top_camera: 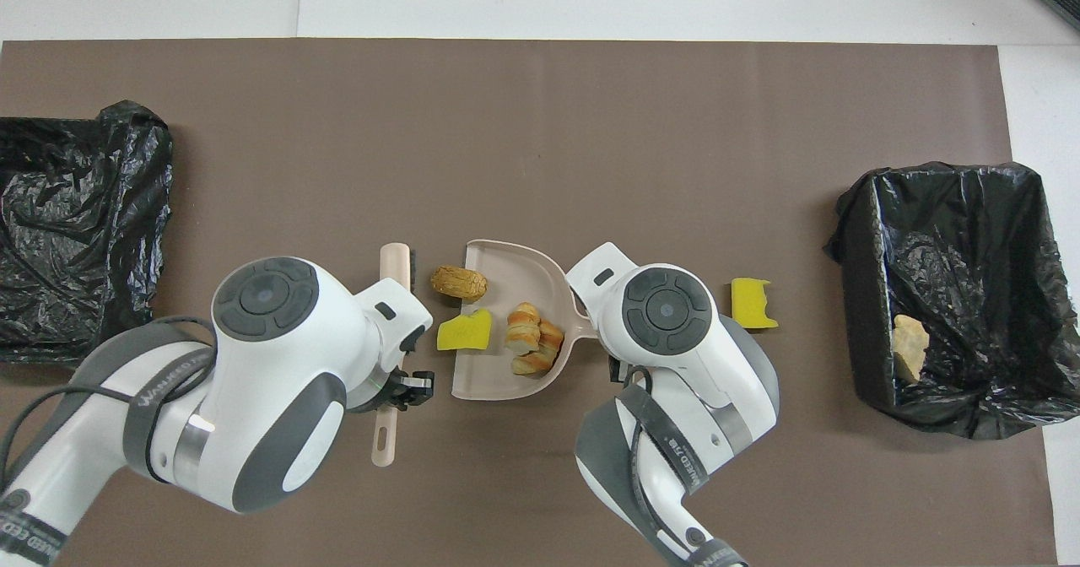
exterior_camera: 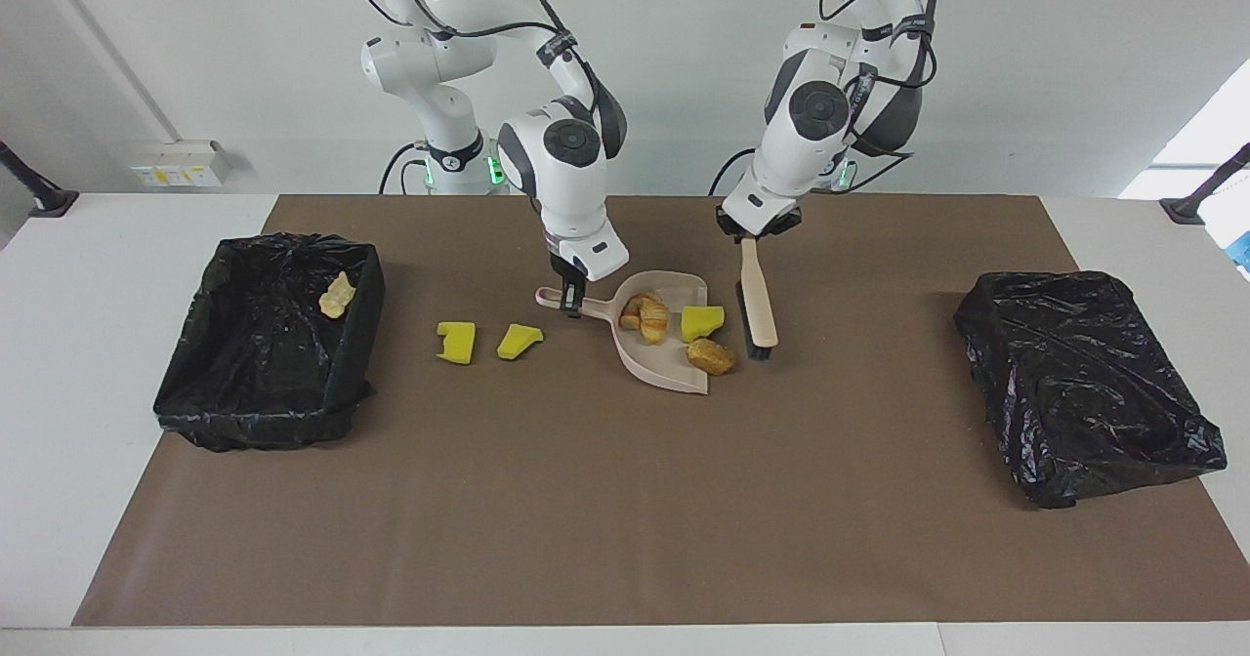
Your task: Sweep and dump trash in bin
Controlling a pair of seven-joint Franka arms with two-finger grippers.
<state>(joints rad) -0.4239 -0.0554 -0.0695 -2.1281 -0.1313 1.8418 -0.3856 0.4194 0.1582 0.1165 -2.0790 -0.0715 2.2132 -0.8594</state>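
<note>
your right gripper (exterior_camera: pixel 571 303) is clamped on the dustpan (exterior_camera: pixel 666 344) handle. in the pan beside it lie 2 rolls (exterior_camera: pixel 646 316); 1 yellow sponge chunk (exterior_camera: pixel 701 321) and 1 brown roll (exterior_camera: pixel 710 355) sit at the pan's open edge. your left gripper (exterior_camera: pixel 750 234) grips the brush (exterior_camera: pixel 757 297), held just beside that edge. 2 sponge chunks (exterior_camera: pixel 456 341) lie between your right gripper and the bin (exterior_camera: pixel 269 339), which holds 1 pale lump (exterior_camera: pixel 337 295).

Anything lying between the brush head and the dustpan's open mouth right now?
Yes. In the overhead view, the brown roll and a yellow sponge chunk sit at the dustpan mouth, beside the brush.
</note>
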